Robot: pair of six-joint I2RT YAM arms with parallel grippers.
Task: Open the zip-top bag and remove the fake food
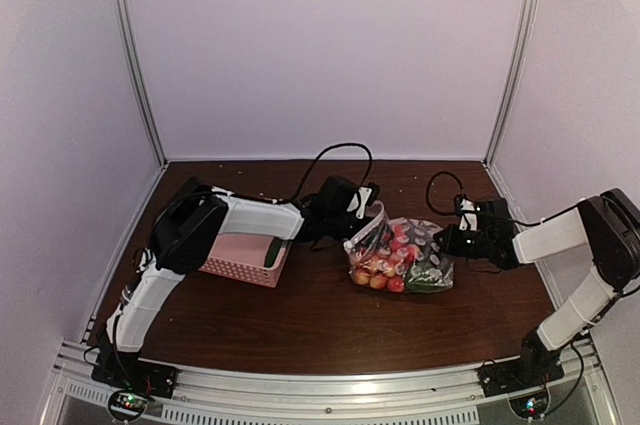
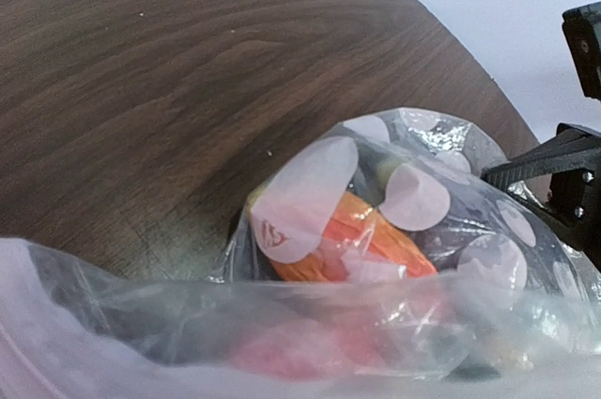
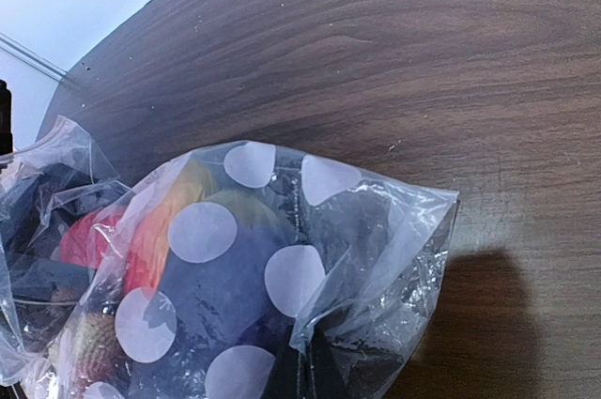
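Lying on the dark wooden table (image 1: 300, 315), the zip-top bag (image 1: 400, 255) holds the fake food (image 1: 385, 270) (reds, orange, something dark purple). The left gripper (image 1: 368, 203) meets its far-left corner and the right gripper (image 1: 452, 242) its right edge. I cannot tell the left's finger spread; the right's fingers are shut. A pink basket (image 1: 240, 263) stands to the left.

left arm (image 1: 255, 215): white links, black joints | right arm (image 1: 548, 236): same | cables (image 1: 335, 148): black

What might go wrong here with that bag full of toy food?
The left gripper and right gripper sit at opposite ends of the zip-top bag; pulling might tear the thin plastic or merely drag it. If it bursts open, the round fake food could spill and roll across the table.
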